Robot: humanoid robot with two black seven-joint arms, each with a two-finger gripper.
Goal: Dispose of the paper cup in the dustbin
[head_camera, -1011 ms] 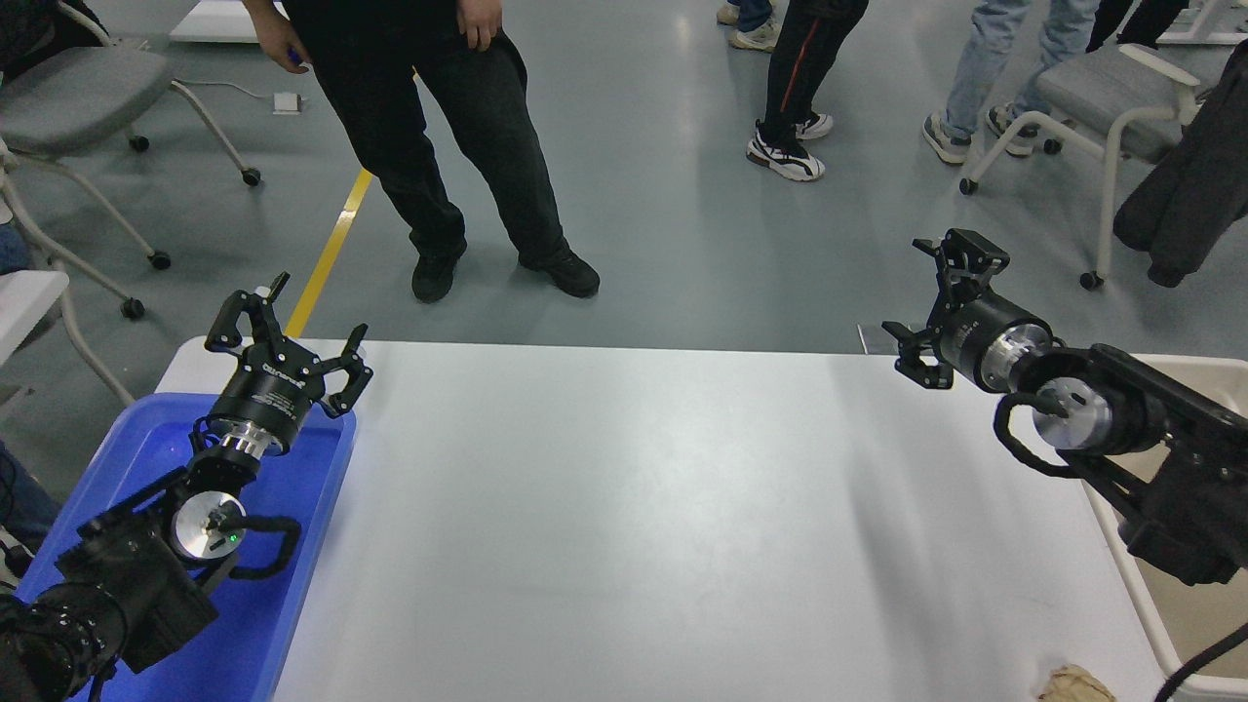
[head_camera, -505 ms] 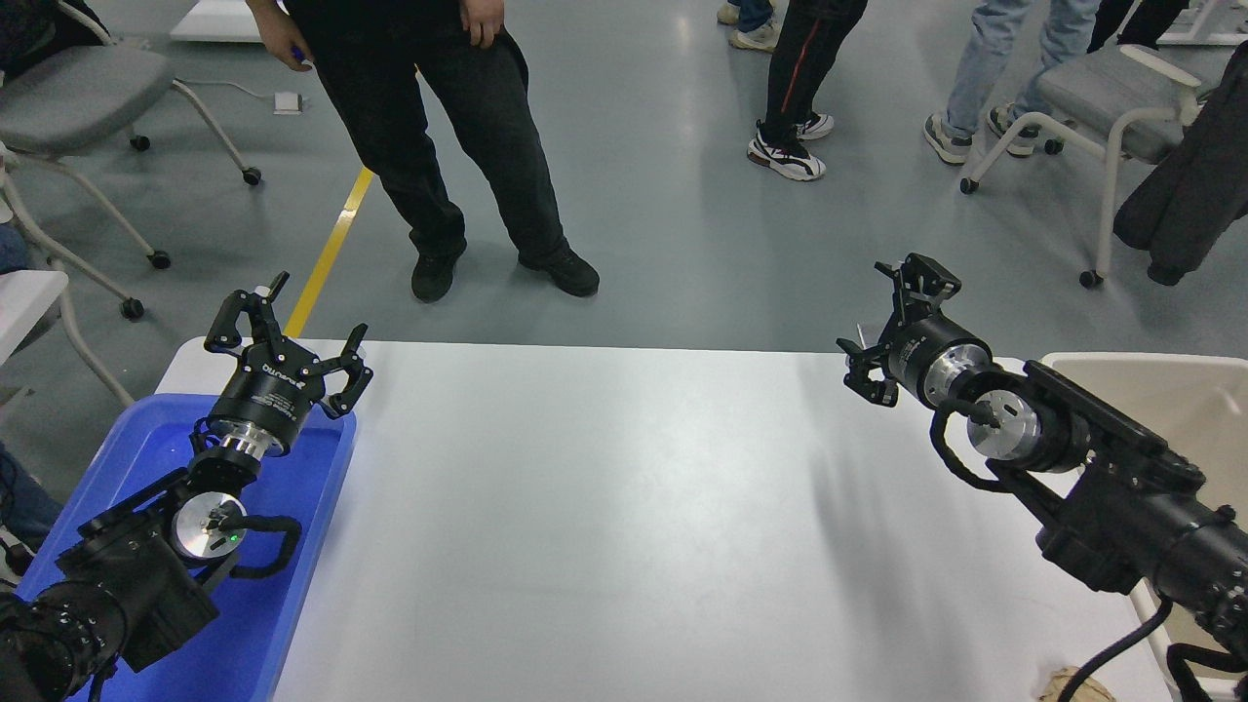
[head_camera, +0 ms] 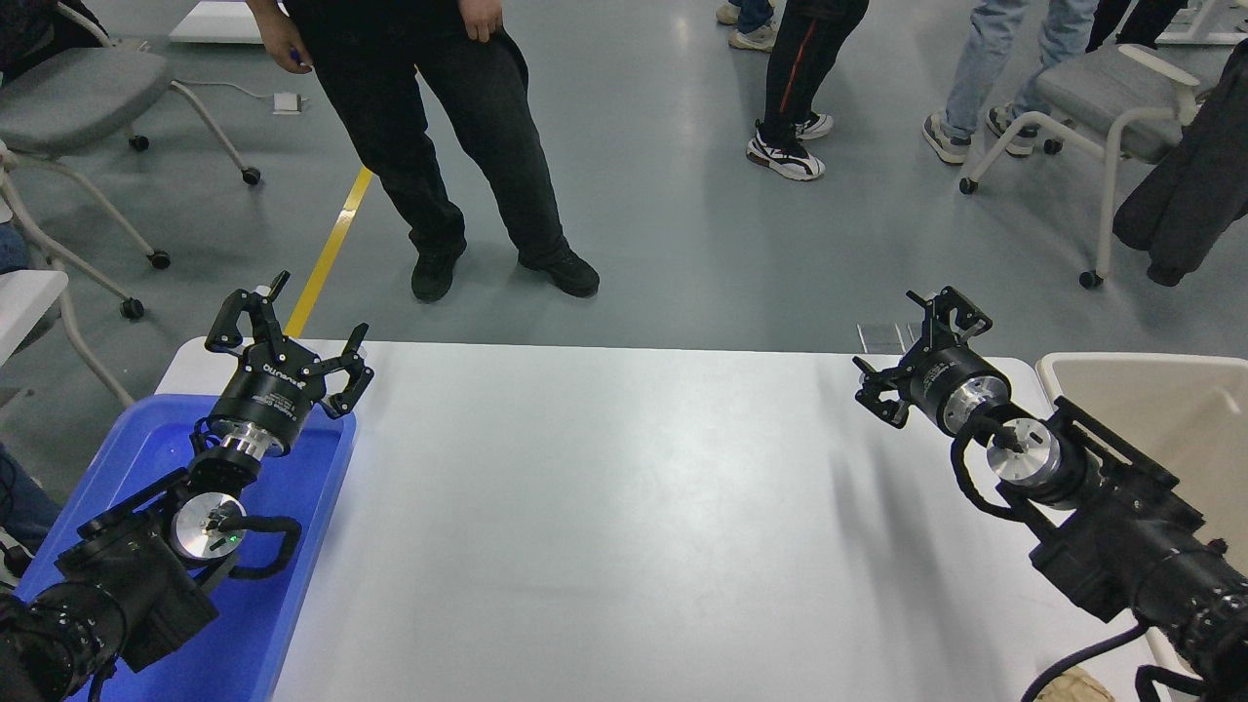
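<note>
Two black arms are reaching over the white desk [head_camera: 624,507] from the near side. The left gripper [head_camera: 285,336] is hanging above the far end of the blue tray [head_camera: 292,585], which is lying on the desk's left edge; its jaws are standing apart with nothing between them. The right gripper [head_camera: 912,356] is hovering above the desk's far right corner, pointing away from the camera and slightly leftward; its jaws are also standing apart and are holding nothing.

The dustbin [head_camera: 1063,366] is sitting just beside the desk's right edge, with its pale rim and beige inner wall showing behind the right arm. The right arm is crossing in front of the dustbin's near portion and is covering much of its interior. The paper cup is not showing anywhere on the desk or in either gripper; whether it is lying inside the dustbin cannot be told.

A crumpled brownish paper wad [head_camera: 1072,687] is lying at the desk's near right corner, partly cut off by the frame edge. A person in dark trousers [head_camera: 439,127] is standing on the grey floor beyond the desk's far side.
</note>
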